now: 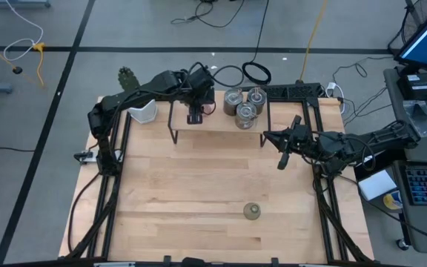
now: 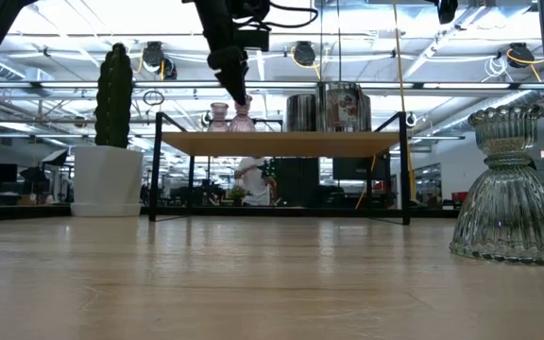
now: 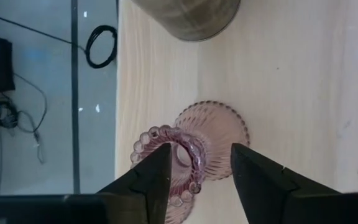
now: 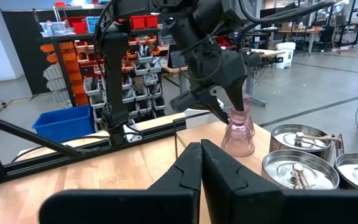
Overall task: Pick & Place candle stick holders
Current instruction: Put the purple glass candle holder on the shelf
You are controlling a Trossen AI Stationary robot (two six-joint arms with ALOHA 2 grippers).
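Three squat silvery metal cylinder holders (image 1: pixel 244 106) and two pinkish ribbed glass holders (image 4: pixel 239 129) stand on the raised wooden shelf (image 1: pixel 221 127); one olive-green fluted glass holder (image 1: pixel 252 212) remains on the desk (image 1: pixel 199 200) below. The left hand (image 3: pixel 197 177) straddles a pink holder's beaded rim, fingers apart, contact uncertain. The right hand (image 1: pixel 282 161) hovers beside the shelf, fingers together, empty.

Two matte black jointed arms (image 1: pixel 136 100) trailing black cables.
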